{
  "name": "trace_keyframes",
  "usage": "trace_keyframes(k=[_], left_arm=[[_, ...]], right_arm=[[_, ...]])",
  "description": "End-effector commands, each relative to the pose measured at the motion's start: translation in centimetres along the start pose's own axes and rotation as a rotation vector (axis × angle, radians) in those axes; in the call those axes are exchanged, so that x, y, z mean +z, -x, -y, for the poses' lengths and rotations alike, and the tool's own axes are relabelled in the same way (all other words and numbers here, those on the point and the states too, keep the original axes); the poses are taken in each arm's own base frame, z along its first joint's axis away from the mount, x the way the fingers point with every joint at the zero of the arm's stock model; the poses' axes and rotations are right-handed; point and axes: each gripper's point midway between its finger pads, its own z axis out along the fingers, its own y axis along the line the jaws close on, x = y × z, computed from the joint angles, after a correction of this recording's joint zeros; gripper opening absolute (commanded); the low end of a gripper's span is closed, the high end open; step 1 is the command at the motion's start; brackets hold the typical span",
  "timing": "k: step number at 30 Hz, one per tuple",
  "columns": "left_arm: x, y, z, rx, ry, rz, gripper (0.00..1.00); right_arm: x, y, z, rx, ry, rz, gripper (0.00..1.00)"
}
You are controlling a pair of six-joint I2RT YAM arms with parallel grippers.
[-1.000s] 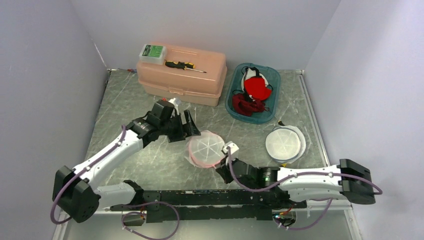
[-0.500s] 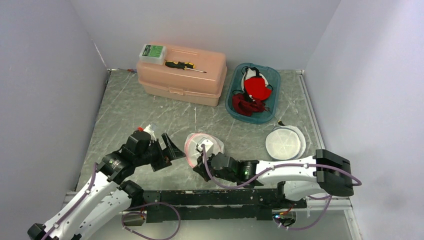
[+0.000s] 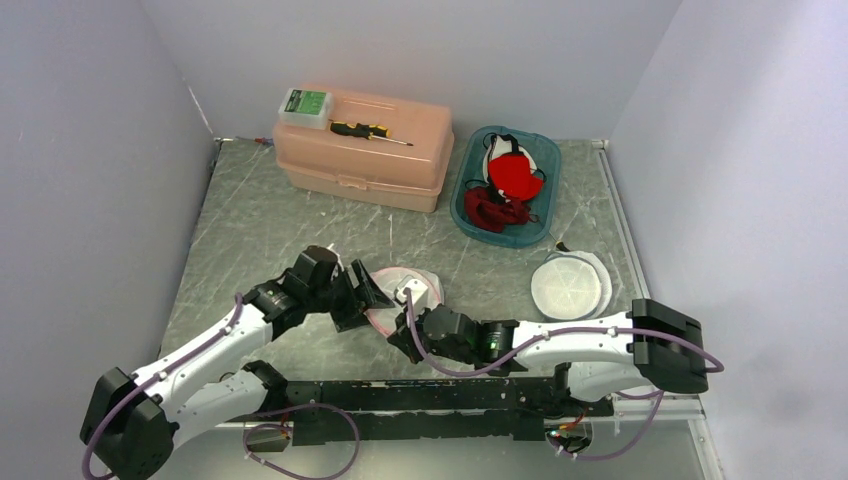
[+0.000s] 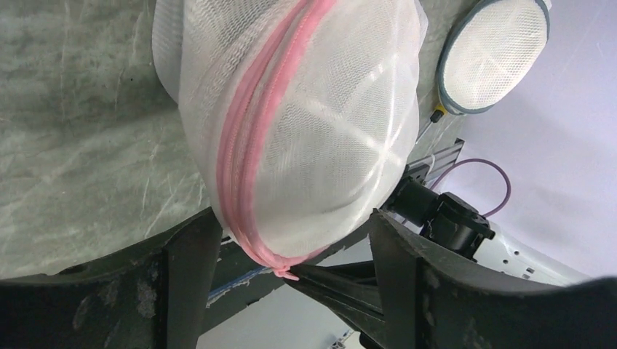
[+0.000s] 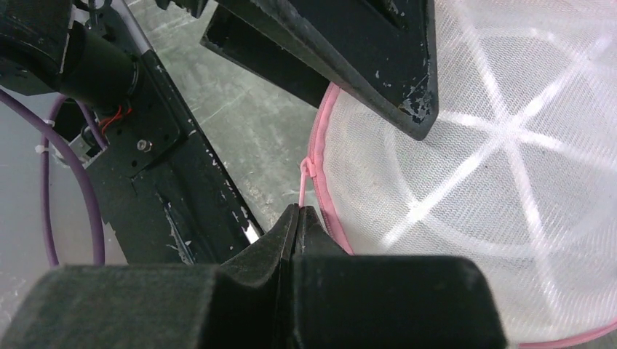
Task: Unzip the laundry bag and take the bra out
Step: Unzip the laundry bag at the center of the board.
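The round white mesh laundry bag (image 3: 412,290) with a pink zipper lies on the table at front centre. My left gripper (image 3: 362,296) is open, its fingers (image 4: 182,276) flanking the bag's (image 4: 313,123) near end. My right gripper (image 3: 403,328) is shut on the pink zipper pull (image 5: 303,185), just at the bag's (image 5: 495,182) edge. Its tips (image 5: 300,218) pinch the tab. In the left wrist view the pull (image 4: 287,275) meets the right gripper's tip. The zipper looks closed. No bra shows through the mesh.
A second round mesh bag (image 3: 570,287) with a grey rim lies to the right. A teal bin (image 3: 468,222) with red and white garments stands at back right. A pink toolbox (image 3: 365,150) carries a screwdriver (image 3: 368,131) and a small green-topped box (image 3: 304,105).
My left arm has moved down and toward the front, and its open jaws now straddle the bag. My right gripper has stayed shut on the zipper pull at the bag's near edge.
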Motion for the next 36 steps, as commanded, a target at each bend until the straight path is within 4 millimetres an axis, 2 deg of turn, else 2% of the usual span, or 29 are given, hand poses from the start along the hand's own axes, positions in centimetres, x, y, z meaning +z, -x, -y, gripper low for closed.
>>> trace_keyframes(k=[1,6,12,15,26,36], left_arm=[[-0.2,1.3,2.8,0.055,-0.086,0.048,0.72],[0.1,1.6,2.3,0.062,-0.068,0.067,0.44],[0.6,2.0,2.0,0.069,-0.051,0.079,0.15],[0.8,2.2,2.0,0.065,-0.048,0.084,0.04],[0.6,2.8,2.1,0.060,-0.038,0.118,0.03],[0.6,2.8,2.1,0.060,-0.038,0.115,0.03]], right_arm=[[-0.7,1.7,-0.1,0.029,0.000,0.061,0.00],[-1.0,1.4,0.3,0.040,-0.013,0.058,0.00],[-1.9,0.9,1.1,0.057,-0.041,0.054,0.00],[-2.6,0.6,1.6,0.069,-0.062,0.053,0.00],[-5.0,-2.2,4.3,0.121,-0.140,0.023,0.00],[-6.3,-3.3,7.0,0.177,-0.271,0.038,0.00]])
